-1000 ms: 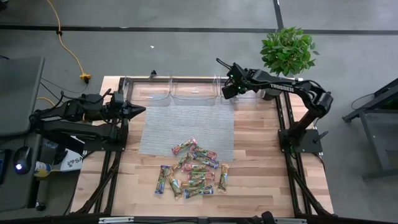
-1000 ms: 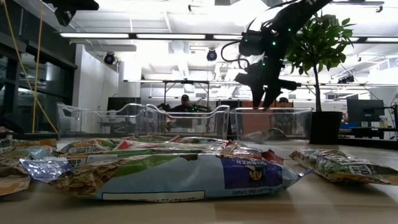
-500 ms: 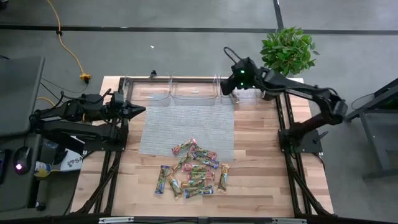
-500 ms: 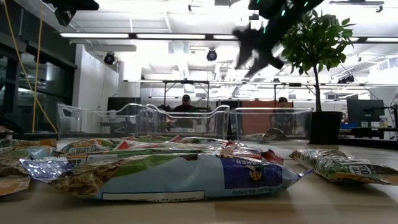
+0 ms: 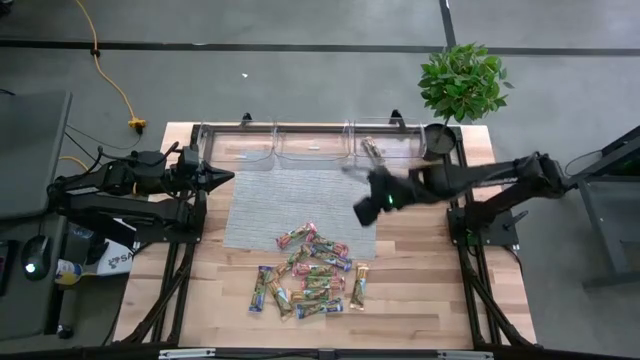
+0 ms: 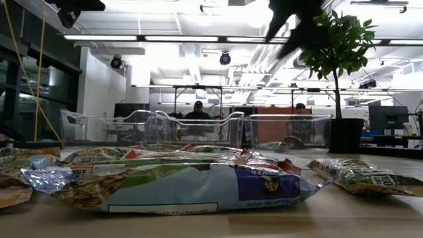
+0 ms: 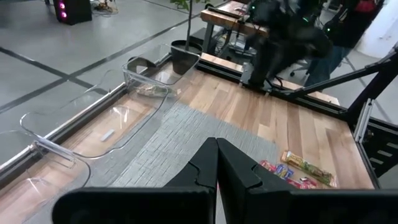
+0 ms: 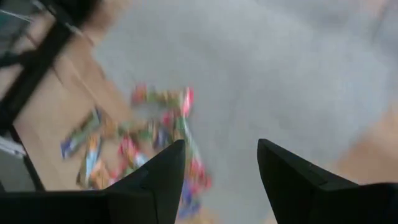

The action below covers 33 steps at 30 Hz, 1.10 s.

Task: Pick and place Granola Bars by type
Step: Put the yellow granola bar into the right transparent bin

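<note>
The granola bars lie in a loose pile (image 5: 310,275) on the wooden table near its front edge, with shiny wrappers in blue, red and green; they fill the foreground of the low view (image 6: 198,182). One bar (image 5: 372,150) lies inside the right clear bin. My right gripper (image 5: 364,203) is open and empty in the air over the grey mat's right edge, between the bin and the pile; its wrist view shows the pile (image 8: 143,143) ahead of the fingers (image 8: 155,180). My left gripper (image 5: 226,178) is shut and waits at the mat's left side.
Three clear bins (image 5: 310,145) stand in a row along the far edge. A grey mat (image 5: 290,205) covers the table's middle. A potted plant (image 5: 460,80) stands at the far right corner. Bare wood (image 5: 420,270) lies right of the pile.
My right gripper has swung from above the right bin at the far edge, first upward, then toward the near edge and down toward the pile, moving fast enough to blur. The bars on the table have stayed where they were.
</note>
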Each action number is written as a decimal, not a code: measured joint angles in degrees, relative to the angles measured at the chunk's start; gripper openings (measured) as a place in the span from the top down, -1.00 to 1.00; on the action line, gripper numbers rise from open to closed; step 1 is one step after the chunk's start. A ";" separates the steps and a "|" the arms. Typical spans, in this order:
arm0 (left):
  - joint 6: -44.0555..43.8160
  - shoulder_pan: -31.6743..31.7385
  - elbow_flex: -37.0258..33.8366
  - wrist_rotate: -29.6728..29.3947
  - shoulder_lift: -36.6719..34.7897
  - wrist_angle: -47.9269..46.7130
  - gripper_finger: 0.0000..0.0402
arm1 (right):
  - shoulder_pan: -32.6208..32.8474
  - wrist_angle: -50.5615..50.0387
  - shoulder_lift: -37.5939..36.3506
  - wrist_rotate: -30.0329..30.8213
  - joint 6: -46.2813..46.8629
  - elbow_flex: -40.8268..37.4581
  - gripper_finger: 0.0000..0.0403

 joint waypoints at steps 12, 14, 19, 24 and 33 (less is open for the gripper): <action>-0.04 0.01 -0.02 -0.01 -0.02 0.00 1.00 | 18.83 -4.83 12.86 -6.55 33.77 -0.04 0.19; -0.04 0.00 -0.01 0.00 -0.01 0.00 1.00 | 20.18 -1.53 15.52 -7.81 35.82 -0.04 0.17; -0.04 0.01 -0.02 0.08 -0.02 -0.04 0.97 | 22.29 5.53 20.60 -10.80 39.33 -0.04 0.10; -0.24 0.00 -0.02 0.12 -0.01 -0.05 0.89 | 23.51 8.74 24.22 -12.34 40.96 -0.04 0.04; -0.24 -0.02 -0.02 0.19 -0.04 -0.13 0.75 | 22.04 10.60 26.57 -11.29 40.77 -0.11 0.01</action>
